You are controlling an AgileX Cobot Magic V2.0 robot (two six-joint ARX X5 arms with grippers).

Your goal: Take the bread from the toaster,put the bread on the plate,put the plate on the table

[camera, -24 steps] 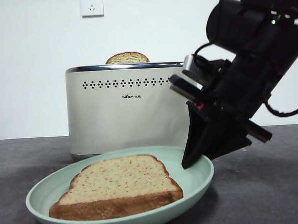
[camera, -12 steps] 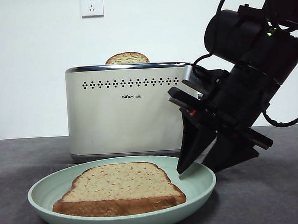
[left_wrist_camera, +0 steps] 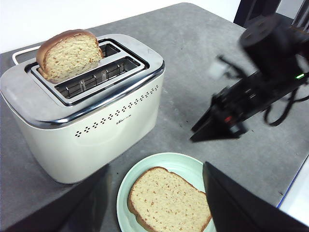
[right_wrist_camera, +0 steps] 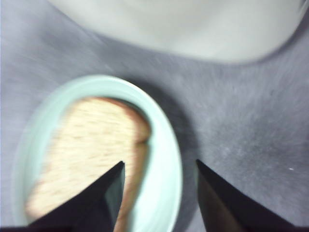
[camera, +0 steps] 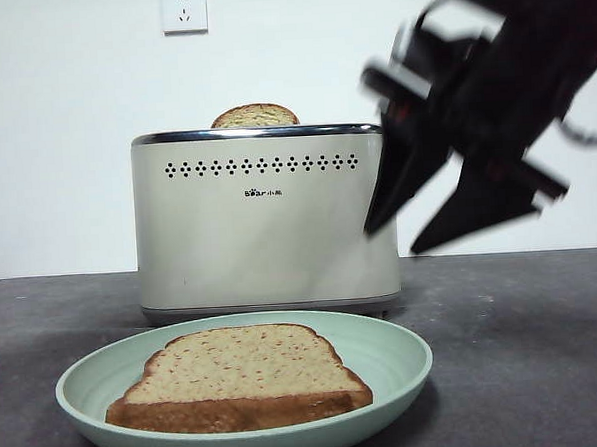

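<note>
A slice of bread [camera: 239,377] lies flat on the mint-green plate [camera: 395,351], which rests on the table [camera: 526,352] in front of the cream toaster [camera: 263,220]. A second slice [camera: 255,116] stands in the toaster's slot. My right gripper [camera: 400,240] is open and empty, blurred, in the air above the plate's right rim. In the right wrist view its gripper [right_wrist_camera: 159,166] hangs over the plate [right_wrist_camera: 166,154] and bread [right_wrist_camera: 82,154]. My left gripper [left_wrist_camera: 154,174] is open and empty, high above the plate [left_wrist_camera: 178,164], bread [left_wrist_camera: 169,200] and toaster [left_wrist_camera: 87,130].
A white wall socket [camera: 184,9] is on the back wall. The table's edge [left_wrist_camera: 294,183] runs near the plate on the right arm's side. Bare tabletop lies to the right of the toaster.
My right gripper let go of the plate's right rim and rose up and away. The plate settled flat on the table with the bread on it.
</note>
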